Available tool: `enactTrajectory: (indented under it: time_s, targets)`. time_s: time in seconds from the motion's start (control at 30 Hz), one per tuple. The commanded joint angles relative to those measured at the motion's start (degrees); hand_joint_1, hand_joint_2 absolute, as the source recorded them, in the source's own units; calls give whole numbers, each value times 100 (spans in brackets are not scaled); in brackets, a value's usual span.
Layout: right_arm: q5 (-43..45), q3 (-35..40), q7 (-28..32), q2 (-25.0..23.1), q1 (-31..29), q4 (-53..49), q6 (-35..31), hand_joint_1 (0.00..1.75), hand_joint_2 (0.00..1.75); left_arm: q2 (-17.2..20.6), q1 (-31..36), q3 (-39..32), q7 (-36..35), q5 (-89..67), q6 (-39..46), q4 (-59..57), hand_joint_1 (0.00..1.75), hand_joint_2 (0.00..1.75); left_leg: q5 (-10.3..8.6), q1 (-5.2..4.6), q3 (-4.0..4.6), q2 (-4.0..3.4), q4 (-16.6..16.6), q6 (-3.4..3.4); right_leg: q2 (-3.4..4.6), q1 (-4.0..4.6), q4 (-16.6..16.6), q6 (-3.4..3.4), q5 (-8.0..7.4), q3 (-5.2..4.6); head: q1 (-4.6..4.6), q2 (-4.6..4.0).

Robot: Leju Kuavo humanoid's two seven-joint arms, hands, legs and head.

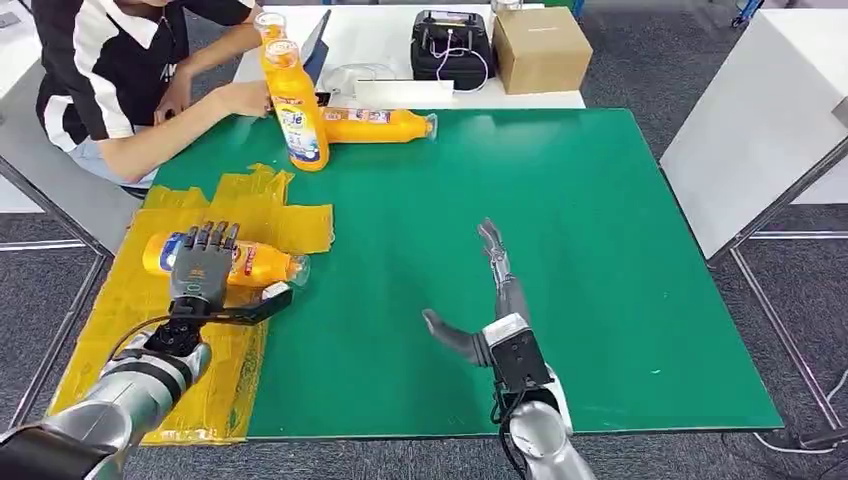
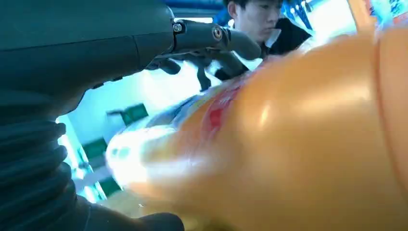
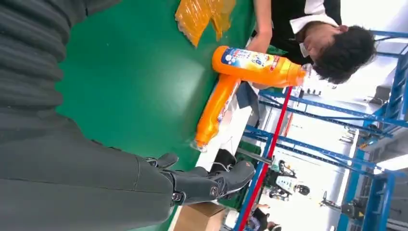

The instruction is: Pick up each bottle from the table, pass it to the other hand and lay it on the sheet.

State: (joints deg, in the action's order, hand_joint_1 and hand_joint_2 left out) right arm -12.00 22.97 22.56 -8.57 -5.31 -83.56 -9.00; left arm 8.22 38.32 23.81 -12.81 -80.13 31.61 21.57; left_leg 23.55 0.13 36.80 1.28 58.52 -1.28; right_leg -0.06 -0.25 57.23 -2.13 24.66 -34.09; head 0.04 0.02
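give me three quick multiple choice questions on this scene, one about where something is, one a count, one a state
1. Where does the bottle under the left robot hand lie?
A. on the yellow sheet
B. on the cardboard box
C. on the floor

2. How many orange bottles show in the head view?
A. one
B. two
C. four

3. What state is the right robot hand in?
A. holding a bottle
B. open, holding nothing
C. pressing on the box

Answers:
1 A: the bottle lies on its side on the yellow sheet.
2 C: one on the sheet, two upright bottles, one lying bottle at the mat's far edge.
3 B: its fingers are spread above the green mat.
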Motion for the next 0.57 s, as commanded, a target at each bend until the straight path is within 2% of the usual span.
enactTrajectory:
  time_s: [0.03,0.07,0.27,0.33,0.37,0.4,0.43,0.47,0.5,0.53,0.57]
  targets:
    - [-70,6,-62,77,-90,246,-7,0,175,-453,-299,-1050,614,372,275,61,0,175,1,-2,-23,-11,-9,2,5,-1,-11,0,-1,23,0,0]
    - [-77,3,-62,78,-86,243,-9,0,175,-462,-318,-1098,650,401,297,75,0,175,2,-2,-32,-14,-12,3,6,0,-17,0,-1,33,0,0]
    - [-391,-111,-65,197,32,21,-200,0,175,-746,-777,-1992,2045,1477,628,837,0,175,5,-2,-40,-10,-13,3,0,1,-19,0,3,40,0,0]
    - [-385,-139,-67,222,67,-26,-204,0,175,-756,-809,-1996,2062,1489,598,885,0,175,4,-2,-23,-9,-6,1,0,0,-10,-2,2,21,0,0]
    - [-469,-150,-58,231,111,-101,-243,0,175,-810,-928,-2111,2297,1733,560,1155,0,175,10,2,-38,-11,-7,3,-2,5,-17,0,7,39,0,0]
    - [-587,-187,-43,249,176,-203,-315,0,175,-939,-1139,-2347,2955,2473,254,1648,0,175,3,-2,-17,-9,-4,1,-1,0,-9,-2,2,12,0,0]
    - [-674,-253,-34,299,287,-351,-349,0,175,-1107,-1467,-2574,3656,3604,-620,2431,0,175,9,1,-27,-6,-4,2,-7,4,-14,-2,7,28,2,0]
    - [-714,-291,-46,364,388,-506,-376,0,175,-1128,-1746,-2554,3734,4016,-1080,3039,0,175,15,5,-40,-9,-4,3,-8,8,-19,-1,13,42,2,0]
    - [-722,-301,-49,391,421,-556,-373,0,175,-1117,-1861,-2490,3599,4012,-1150,3293,0,175,4,-4,-5,-4,-4,0,-6,-2,-9,-3,4,4,0,0]
    - [-725,-313,-50,406,441,-582,-361,0,175,-1112,-1927,-2459,3523,4008,-1182,3435,0,175,12,-1,-19,-8,-3,1,-6,1,-13,-3,10,18,2,0]
    - [-775,-360,-27,442,493,-653,-368,0,175,-1211,-2119,-2619,3864,5008,-2031,3903,0,175,11,-2,-13,-13,-2,1,-1,0,-10,-2,7,8,-2,0]
